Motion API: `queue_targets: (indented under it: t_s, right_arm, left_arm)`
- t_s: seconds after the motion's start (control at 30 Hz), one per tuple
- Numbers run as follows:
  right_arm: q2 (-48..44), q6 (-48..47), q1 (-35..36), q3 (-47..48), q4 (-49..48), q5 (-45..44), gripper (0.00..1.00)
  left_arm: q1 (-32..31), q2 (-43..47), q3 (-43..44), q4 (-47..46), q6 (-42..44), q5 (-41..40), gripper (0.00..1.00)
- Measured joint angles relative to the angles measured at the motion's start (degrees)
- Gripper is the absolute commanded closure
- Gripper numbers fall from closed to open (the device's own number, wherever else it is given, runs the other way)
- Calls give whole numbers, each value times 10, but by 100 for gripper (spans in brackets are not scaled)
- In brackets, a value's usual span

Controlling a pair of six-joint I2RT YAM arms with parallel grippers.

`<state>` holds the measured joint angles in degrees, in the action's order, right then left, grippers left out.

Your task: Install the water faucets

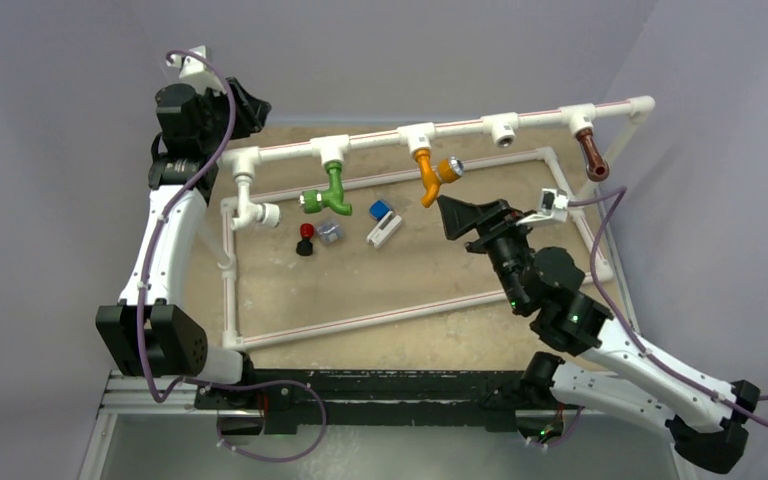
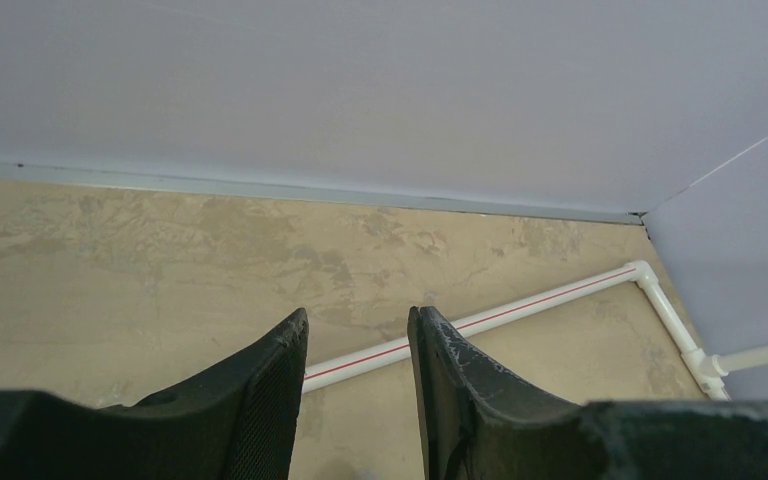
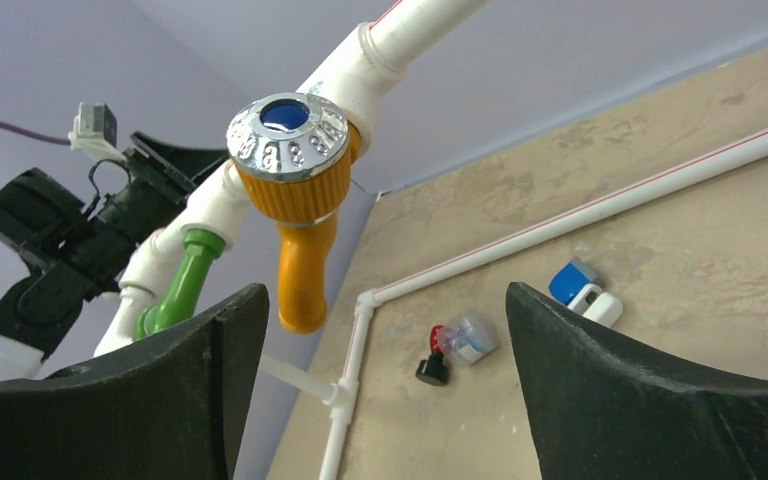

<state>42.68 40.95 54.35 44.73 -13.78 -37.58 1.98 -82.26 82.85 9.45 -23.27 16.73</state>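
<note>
Right gripper standing spread wide and empty, orange faucet hanging just ahead of it on the white pipe, left gripper sitting slightly parted, pinching nothing

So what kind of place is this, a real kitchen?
Probably not: it looks like a robot practice bench. A white pipe frame holding an orange faucet and a green faucet sits on a tan board, with two robot arms at its near edge.
</note>
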Motion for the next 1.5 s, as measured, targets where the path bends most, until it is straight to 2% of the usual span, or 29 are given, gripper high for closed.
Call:
queue_targets:
  t_s: [0.1, 0.2, 0.53, 0.77, 0.97, 1.2, 1.33, 1.5]
  right_arm:
    - [-34, -8, 0, 1, 39, 14, 9]
    - [-64, -9, 0, 2, 79, 28, 2]
    - [-98, 11, 0, 2, 205, 38, 2]
    - [-122, 16, 0, -44, 219, 11, 1]
    - [-93, -26, 0, -97, 156, -23, 1]
    - [-14, -189, -1, -199, -69, -77, 1]
    - [37, -299, -30, -255, -217, -96, 1]
    - [85, -349, -154, -270, -331, -69, 1]
  left_arm:
    - [0, 4, -3, -1, 0, 0, 58]
    - [0, 6, -5, -1, 0, -1, 58]
    - [0, -8, 20, 34, -12, 1, 53]
    - [1, -19, 96, 46, -25, 11, 46]
    - [2, 8, 169, 27, -32, 29, 40]
    - [2, 91, 218, 54, -31, 112, 34]
    - [2, 181, 163, 68, -32, 158, 33]
    - [2, 304, 48, 87, -52, 207, 34]
